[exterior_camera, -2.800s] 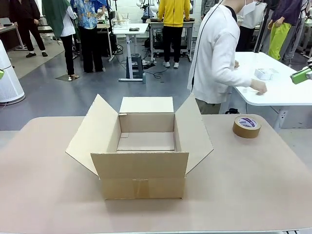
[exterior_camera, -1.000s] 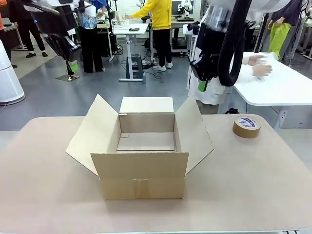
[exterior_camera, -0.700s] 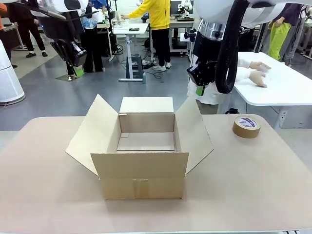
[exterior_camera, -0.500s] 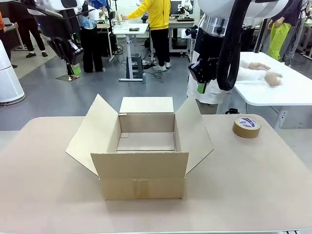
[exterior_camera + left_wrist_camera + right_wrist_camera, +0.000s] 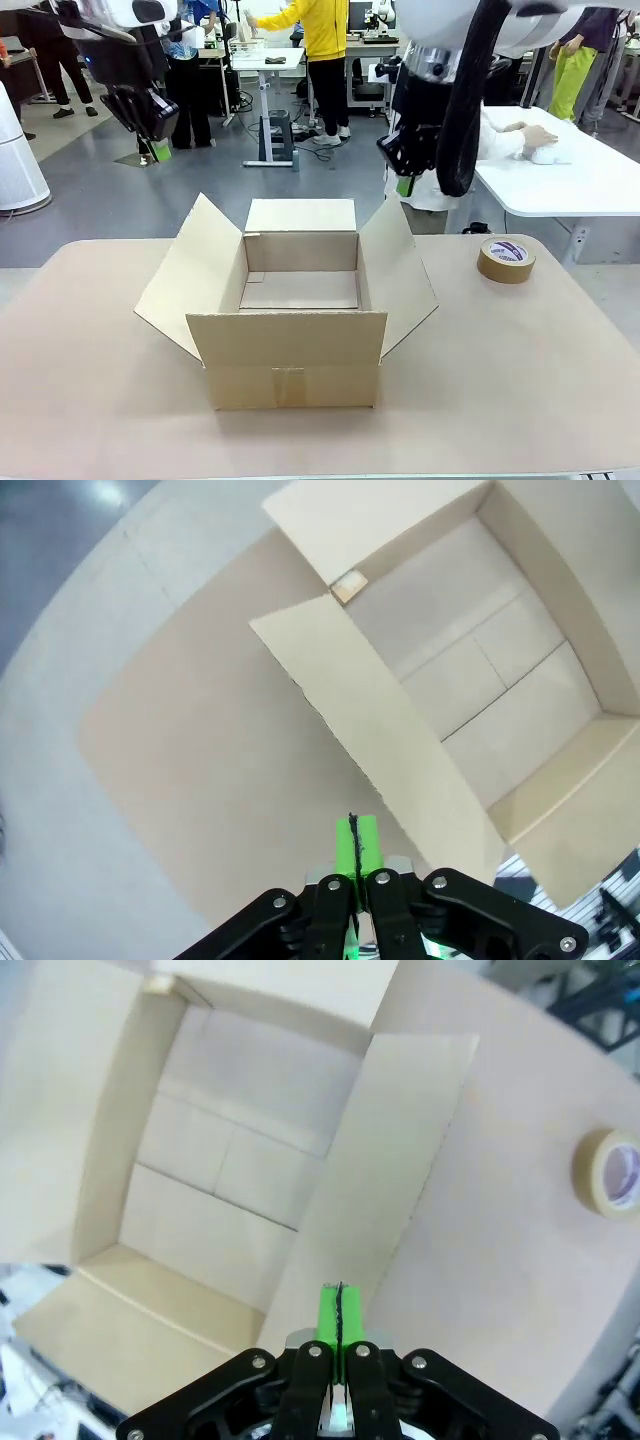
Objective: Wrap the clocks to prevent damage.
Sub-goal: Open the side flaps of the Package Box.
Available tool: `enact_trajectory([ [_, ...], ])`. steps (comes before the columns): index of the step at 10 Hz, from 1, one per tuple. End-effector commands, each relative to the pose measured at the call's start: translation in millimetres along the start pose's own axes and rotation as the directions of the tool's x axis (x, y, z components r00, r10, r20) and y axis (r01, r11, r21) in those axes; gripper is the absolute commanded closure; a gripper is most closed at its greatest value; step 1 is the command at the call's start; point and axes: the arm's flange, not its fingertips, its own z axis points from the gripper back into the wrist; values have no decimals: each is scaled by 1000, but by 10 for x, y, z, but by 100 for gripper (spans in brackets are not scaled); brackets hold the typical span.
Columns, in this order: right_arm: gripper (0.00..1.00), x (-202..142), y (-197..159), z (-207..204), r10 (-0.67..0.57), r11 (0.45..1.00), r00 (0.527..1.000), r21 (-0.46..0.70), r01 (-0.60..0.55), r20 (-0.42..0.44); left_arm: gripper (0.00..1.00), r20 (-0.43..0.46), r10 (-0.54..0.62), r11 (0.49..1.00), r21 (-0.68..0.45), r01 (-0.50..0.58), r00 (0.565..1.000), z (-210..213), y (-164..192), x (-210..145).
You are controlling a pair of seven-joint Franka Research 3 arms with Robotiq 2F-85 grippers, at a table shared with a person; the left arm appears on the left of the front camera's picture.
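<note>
Front view, then each wrist: two closed grippers hang high above an open brown cardboard box [image 5: 296, 345].
Front view: the box stands mid-way across the beige table [image 5: 520, 390], its four flaps spread and its cardboard floor showing. A brown roll of packing tape [image 5: 506, 259] lies flat, well off to its right. The left gripper [image 5: 158, 150] hangs beyond the box's left flap and the right gripper [image 5: 404, 185] above its right flap, each with green pads pressed together and gripping nothing. Left wrist view: the joined pads [image 5: 366, 845] point down at a side flap and the tabletop. Right wrist view: the joined pads [image 5: 328, 1315] hang over the opposite flap, with the tape near the table's edge.
</note>
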Motion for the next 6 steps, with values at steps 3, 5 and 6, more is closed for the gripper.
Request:
enact_trajectory([
  [3,99,-151,63,-674,-179,980,984,-84,181,22,100,-40,219,975,-21,-220,975,-436,-258,-82],
  [5,99,-160,65,-855,-167,983,986,-79,167,2,100,-29,208,975,-68,-210,978,-599,-336,-18],
  [6,99,-160,75,-923,-163,984,987,-69,162,-10,100,-38,201,977,-70,-203,979,-705,-377,26],
])
